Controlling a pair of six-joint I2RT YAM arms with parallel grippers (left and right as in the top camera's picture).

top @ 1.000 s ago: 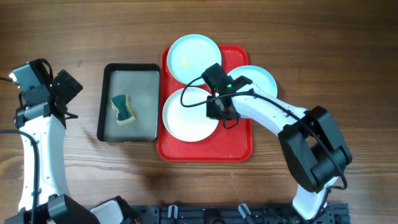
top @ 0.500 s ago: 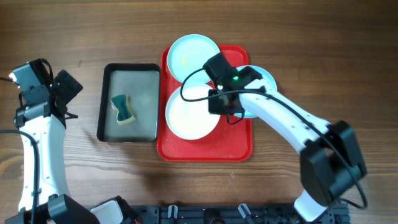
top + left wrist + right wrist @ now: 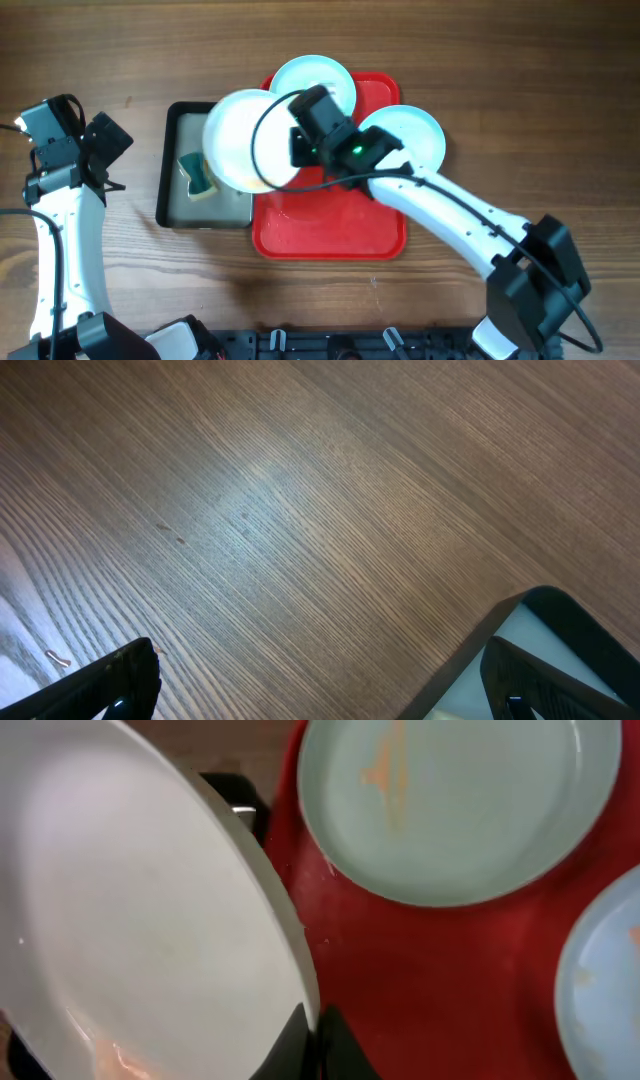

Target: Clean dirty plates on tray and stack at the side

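My right gripper point(image 3: 298, 150) is shut on the rim of the white plate point(image 3: 243, 140) and holds it lifted and tilted over the seam between the red tray point(image 3: 330, 228) and the black tray. In the right wrist view its fingers point(image 3: 340, 1045) pinch the rim of the white plate point(image 3: 130, 920), which carries an orange smear near its lower edge. One mint plate point(image 3: 318, 80) lies at the tray's far end, streaked with orange point(image 3: 450, 800). A second mint plate point(image 3: 415, 132) rests on the tray's right rim. My left gripper point(image 3: 103, 140) stands open over bare wood at the far left.
A black-rimmed tray point(image 3: 178, 112) with a grey inside sits left of the red tray and holds a yellow-and-green sponge point(image 3: 200, 177). Its corner point(image 3: 545, 605) shows in the left wrist view beside my right-hand finger. Bare wooden table surrounds both trays.
My right gripper has raised the white plate off the red tray and carried it left, over the black tray's edge. The left arm has stayed still.
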